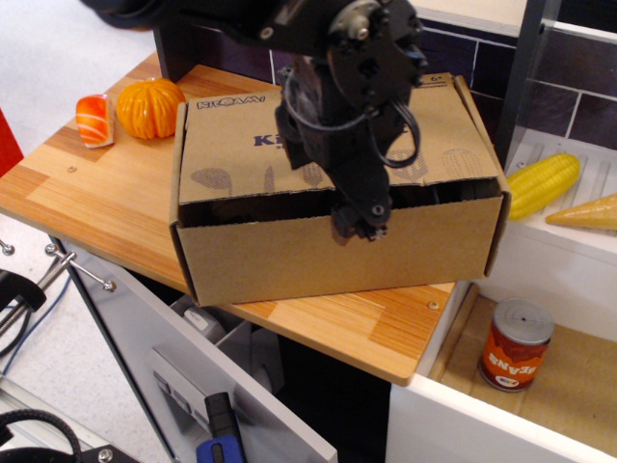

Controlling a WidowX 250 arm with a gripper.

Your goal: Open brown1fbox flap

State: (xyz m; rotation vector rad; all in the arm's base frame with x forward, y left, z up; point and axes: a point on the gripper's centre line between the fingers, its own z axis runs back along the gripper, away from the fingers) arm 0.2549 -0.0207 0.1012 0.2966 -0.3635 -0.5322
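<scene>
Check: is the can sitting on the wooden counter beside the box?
No. The can stands lower down in the open drawer to the right, apart from the box on the counter.

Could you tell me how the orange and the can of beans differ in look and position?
The orange is round, ridged and bright, resting on the wooden counter left of the brown box. The can is a red cylinder with a grey lid, standing upright in the lower compartment on the right. Both are far smaller than the box.
</scene>
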